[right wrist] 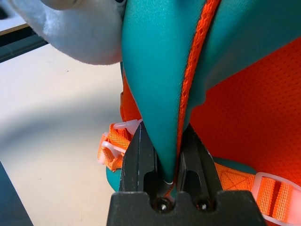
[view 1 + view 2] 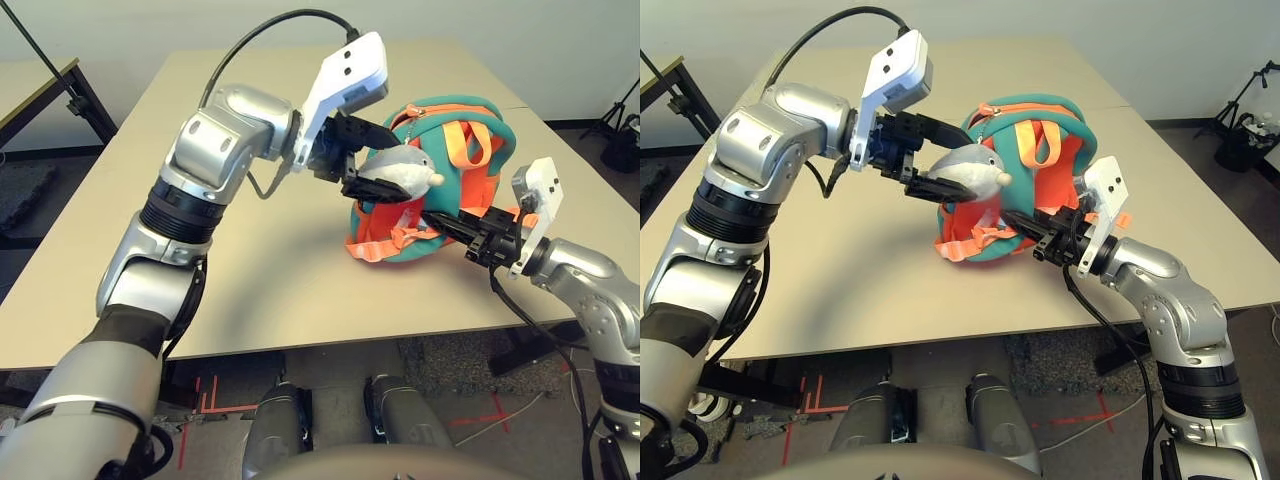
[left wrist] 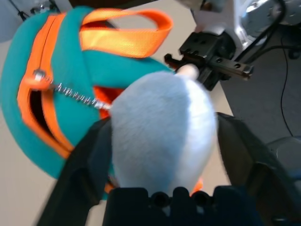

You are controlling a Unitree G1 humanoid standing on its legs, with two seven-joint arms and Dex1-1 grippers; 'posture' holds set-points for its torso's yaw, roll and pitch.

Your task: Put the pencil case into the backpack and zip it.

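Observation:
The teal and orange backpack point(image 2: 470, 120) stands upright near the table's right edge. Its grey-white plush dolphin point(image 2: 400, 165) sticks out toward my left arm, and my left gripper point(image 2: 385, 160) is closing around it, one finger point(image 3: 89, 155) at each flank. From the near side, my right gripper point(image 2: 440, 218) is shut on a teal fold of the backpack with orange zipper trim point(image 1: 164, 94). The zipper pull point(image 3: 37, 75) sits at the top of a dark gap in the zip, with a small spring chain leading to the dolphin. The pencil case is out of view.
The beige table point(image 2: 250, 260) has bare room to the left and front of the backpack; its front edge runs nearer to me than my right gripper. A second table point(image 2: 30, 90) stands at the far left. Black stand legs point(image 2: 615, 115) are on the floor at the right.

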